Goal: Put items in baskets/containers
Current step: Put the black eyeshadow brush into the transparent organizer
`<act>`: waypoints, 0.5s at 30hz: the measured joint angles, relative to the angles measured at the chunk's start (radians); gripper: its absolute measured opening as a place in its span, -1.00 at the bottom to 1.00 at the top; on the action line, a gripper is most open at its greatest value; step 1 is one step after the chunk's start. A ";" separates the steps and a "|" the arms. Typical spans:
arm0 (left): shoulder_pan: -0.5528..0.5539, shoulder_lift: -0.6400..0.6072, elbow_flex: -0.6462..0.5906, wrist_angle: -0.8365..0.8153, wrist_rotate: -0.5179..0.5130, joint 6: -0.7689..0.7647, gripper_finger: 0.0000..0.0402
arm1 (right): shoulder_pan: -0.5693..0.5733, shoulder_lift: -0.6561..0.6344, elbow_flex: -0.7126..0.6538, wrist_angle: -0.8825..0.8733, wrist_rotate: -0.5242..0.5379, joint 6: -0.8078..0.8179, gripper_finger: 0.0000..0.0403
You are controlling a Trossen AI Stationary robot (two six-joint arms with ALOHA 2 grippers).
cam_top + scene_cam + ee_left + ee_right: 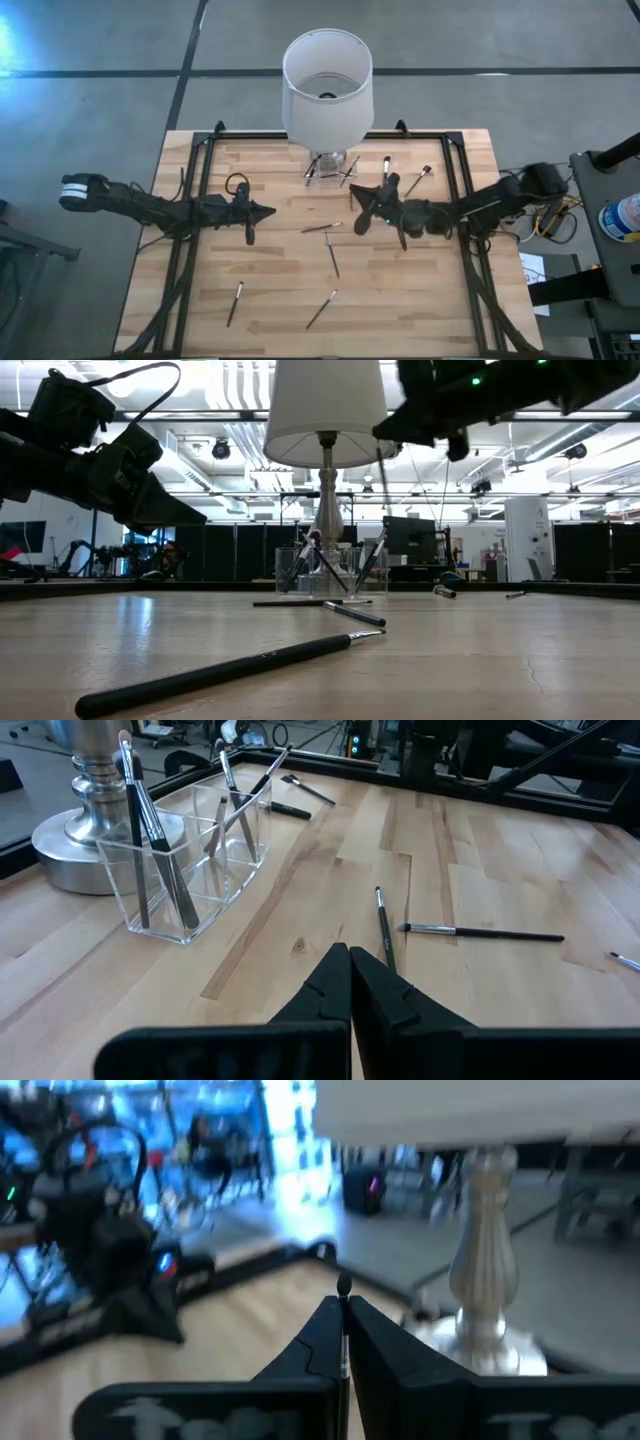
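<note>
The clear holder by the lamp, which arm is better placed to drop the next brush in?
Right. The right gripper is already shut on a brush, raised near the clear holder. The left gripper is shut and empty.

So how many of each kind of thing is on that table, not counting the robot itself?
Loose brushes lying on the table: at least 5
Standing brushes in the clear holder: at least 4, overlapping
Held brush in the right gripper: 1
Clear holder: 1
Lamp: 1
Total: at least 12
</note>
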 joint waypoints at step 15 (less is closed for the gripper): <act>0.000 0.000 0.000 -0.003 0.000 0.000 -1.00 | -0.202 0.394 0.175 0.430 0.041 -0.139 -0.96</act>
